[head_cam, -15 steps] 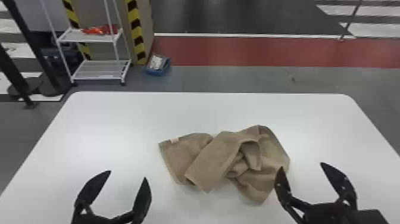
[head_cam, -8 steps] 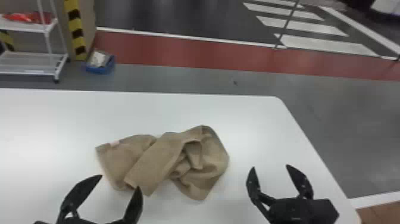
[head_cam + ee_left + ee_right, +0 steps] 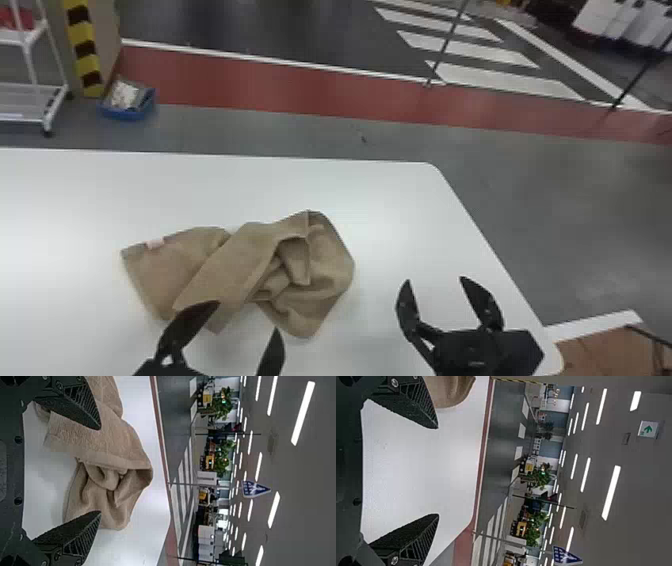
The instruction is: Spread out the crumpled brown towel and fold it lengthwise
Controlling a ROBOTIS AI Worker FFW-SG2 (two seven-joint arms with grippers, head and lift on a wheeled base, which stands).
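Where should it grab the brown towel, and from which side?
Probably pinch the brown towel at its far left corner beside the pale tag, with the left gripper coming from the left: that end lies flat with a clear edge, while the right is bunched.

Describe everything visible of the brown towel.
The brown towel is plain, soft-looking cloth with a pale tag near its left end. It lies crumpled on the white table, one band slanting across the middle, the right part bunched in loose folds. The left gripper, jaws open, isn't holding it; contact can't be judged.
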